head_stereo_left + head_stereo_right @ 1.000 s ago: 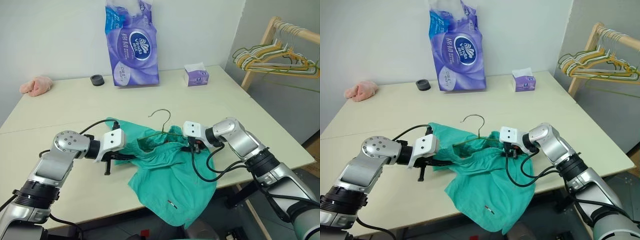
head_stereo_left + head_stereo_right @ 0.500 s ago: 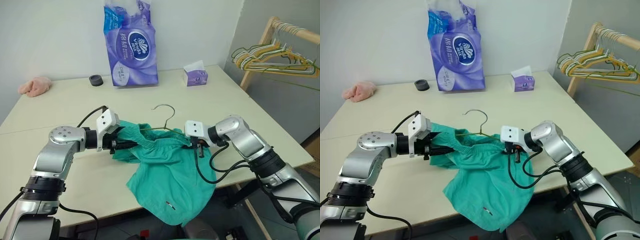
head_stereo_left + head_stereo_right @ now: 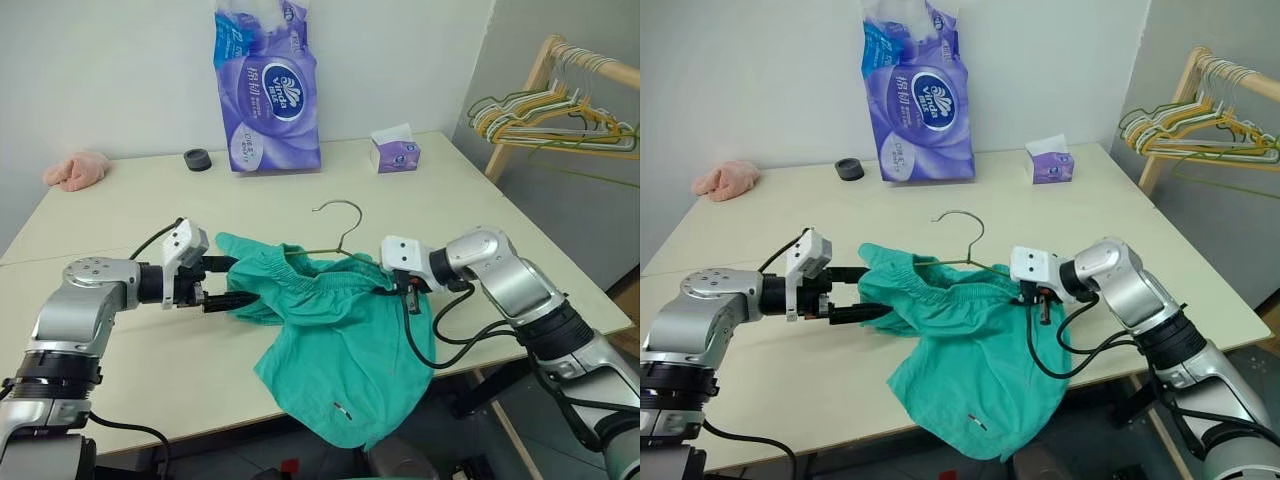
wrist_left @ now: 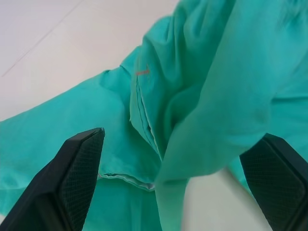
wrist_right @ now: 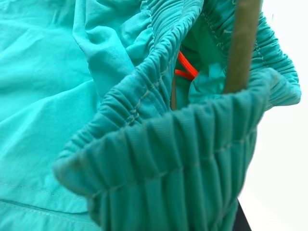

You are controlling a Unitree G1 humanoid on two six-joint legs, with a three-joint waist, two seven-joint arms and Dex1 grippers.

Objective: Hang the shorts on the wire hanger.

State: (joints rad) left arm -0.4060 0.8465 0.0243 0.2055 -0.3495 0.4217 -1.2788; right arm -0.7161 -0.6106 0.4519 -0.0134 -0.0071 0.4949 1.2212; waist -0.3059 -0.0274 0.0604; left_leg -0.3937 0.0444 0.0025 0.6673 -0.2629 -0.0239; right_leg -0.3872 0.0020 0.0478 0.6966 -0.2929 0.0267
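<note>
Teal-green fabric shorts (image 3: 335, 340) with a gathered elastic waistband lie crumpled on the pale beige table (image 3: 130, 210), one leg spilling over the near edge. A thin dark olive wire hanger (image 3: 338, 230) sits partly inside the waistband, its curved hook standing free above the cloth. The right gripper (image 3: 398, 293) is closed tight on the bunched waistband at the right side of the shorts, with the hanger wire running just beside the pinched fabric. The left gripper (image 3: 228, 282) has its black fingers (image 4: 72, 180) spread wide at the left edge of the shorts, holding nothing, the cloth lying between and ahead of them.
</note>
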